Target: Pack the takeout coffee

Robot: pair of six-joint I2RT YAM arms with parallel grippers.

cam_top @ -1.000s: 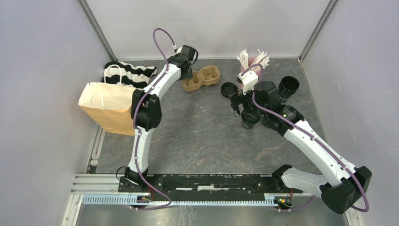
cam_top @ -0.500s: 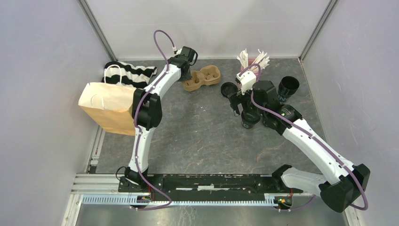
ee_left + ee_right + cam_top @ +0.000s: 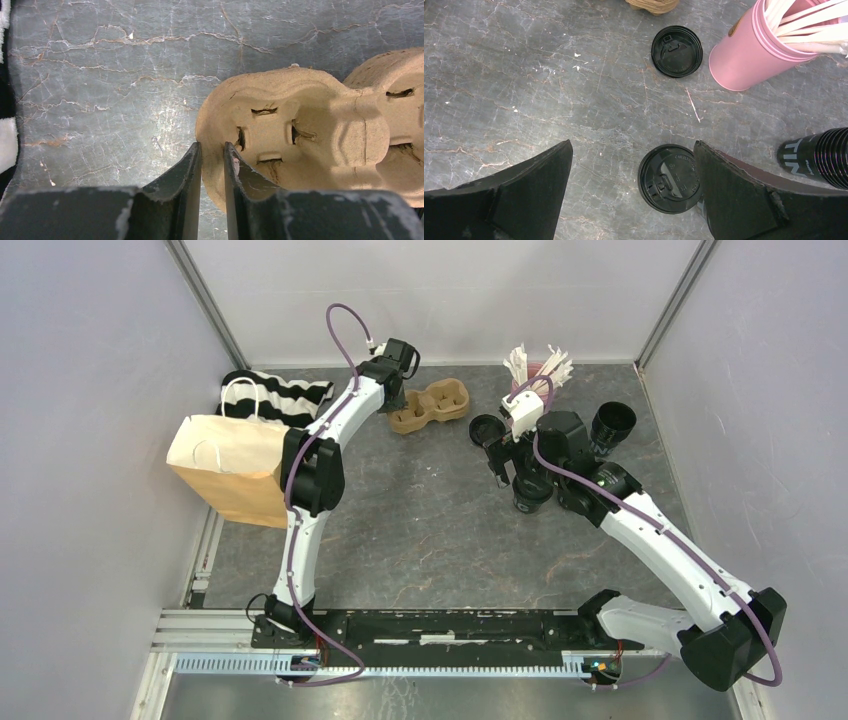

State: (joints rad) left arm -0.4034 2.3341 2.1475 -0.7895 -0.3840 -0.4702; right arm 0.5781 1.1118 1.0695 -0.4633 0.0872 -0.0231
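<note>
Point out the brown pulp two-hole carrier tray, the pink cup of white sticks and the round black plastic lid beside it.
Brown pulp carrier tray (image 3: pixel 267 132): left wrist view, left well floor.
Pink cup (image 3: pixel 746 57): right wrist view, side wall.
Round black lid (image 3: pixel 677 51): right wrist view, centre.

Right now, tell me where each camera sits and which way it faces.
Top: high behind the robot, facing down over the table; left arm and right arm show.
Left wrist: on the left arm, facing down; left gripper straddles the tray rim.
Right wrist: on the right arm, facing down; open right gripper over a lid, pink cup beyond.
Shared: top and left wrist both show the tray.
</note>
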